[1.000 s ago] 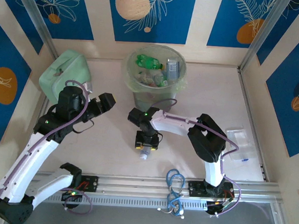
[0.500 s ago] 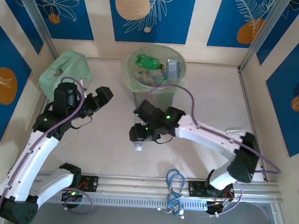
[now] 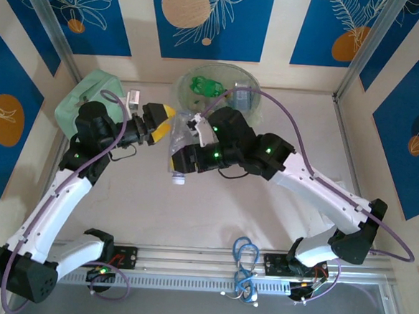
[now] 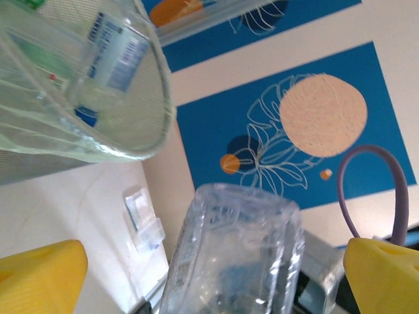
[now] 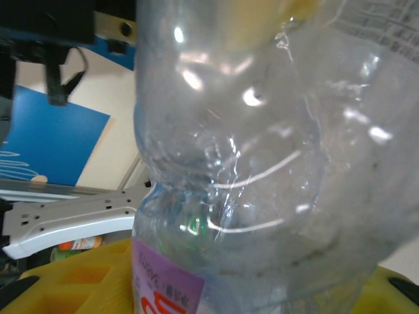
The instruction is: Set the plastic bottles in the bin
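My right gripper point(image 3: 188, 158) is shut on a clear plastic bottle point(image 3: 184, 137) and holds it in the air, cap down, just in front of the bin point(image 3: 252, 79). In the right wrist view that bottle point(image 5: 236, 163) shows a purple label, with my yellow fingers point(image 5: 65, 281) at its sides. My left gripper point(image 3: 160, 123) stands open beside the bottle's upper end. In the left wrist view the bottle's base point(image 4: 236, 255) sits between the spread yellow fingertips point(image 4: 39, 275), untouched. The round translucent bin point(image 4: 147, 137) holds several bottles, green point(image 3: 204, 85) and clear with a blue label point(image 4: 114, 55).
A mint-green soft case point(image 3: 84, 98) stands at the back left, behind my left arm. A small clear plastic packet point(image 4: 145, 219) lies on the table to the right. Blue cable loops point(image 3: 243, 271) hang at the near rail. Walls close off the back and sides.
My right arm has lifted the bottle off the table and carried it back and left toward the bin. My left gripper has opened wider and moved right, up to the bottle.
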Controlling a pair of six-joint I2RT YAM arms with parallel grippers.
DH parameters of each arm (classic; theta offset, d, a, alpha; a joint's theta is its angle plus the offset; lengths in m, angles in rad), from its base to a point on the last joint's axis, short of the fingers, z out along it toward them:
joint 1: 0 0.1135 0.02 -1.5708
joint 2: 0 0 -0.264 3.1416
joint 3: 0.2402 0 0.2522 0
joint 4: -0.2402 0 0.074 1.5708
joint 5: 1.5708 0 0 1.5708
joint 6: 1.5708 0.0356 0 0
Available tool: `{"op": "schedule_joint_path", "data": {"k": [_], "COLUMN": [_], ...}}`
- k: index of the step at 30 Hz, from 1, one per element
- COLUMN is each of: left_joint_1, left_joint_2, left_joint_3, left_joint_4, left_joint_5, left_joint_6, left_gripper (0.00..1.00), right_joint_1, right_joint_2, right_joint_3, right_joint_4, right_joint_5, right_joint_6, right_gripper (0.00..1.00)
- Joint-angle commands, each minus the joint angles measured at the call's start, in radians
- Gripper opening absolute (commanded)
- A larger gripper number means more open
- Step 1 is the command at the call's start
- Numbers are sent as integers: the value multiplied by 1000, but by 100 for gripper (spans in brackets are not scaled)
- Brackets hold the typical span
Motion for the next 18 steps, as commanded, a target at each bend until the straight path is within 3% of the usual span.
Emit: {"op": "schedule_joint_path", "data": {"k": [1, 11, 18], "left_joint_1": [8, 6, 6], "left_joint_2": [6, 24, 41], "left_joint_3": [34, 22, -9], "left_joint_4": [66, 251, 335], "left_joint_5": [94, 182, 184], "left_joint_6": [-6, -94, -152], "left_gripper": [100, 92, 80], "right_joint_1": [-10, -15, -21], "right_joint_2": [18, 76, 69], "right_joint_3": [78, 149, 143], "right_joint_4": [-7, -44, -23], "right_joint_5": [-113, -213, -228], "right_joint_6": [-58, -68, -54], "right_gripper": [50, 51, 51]}}
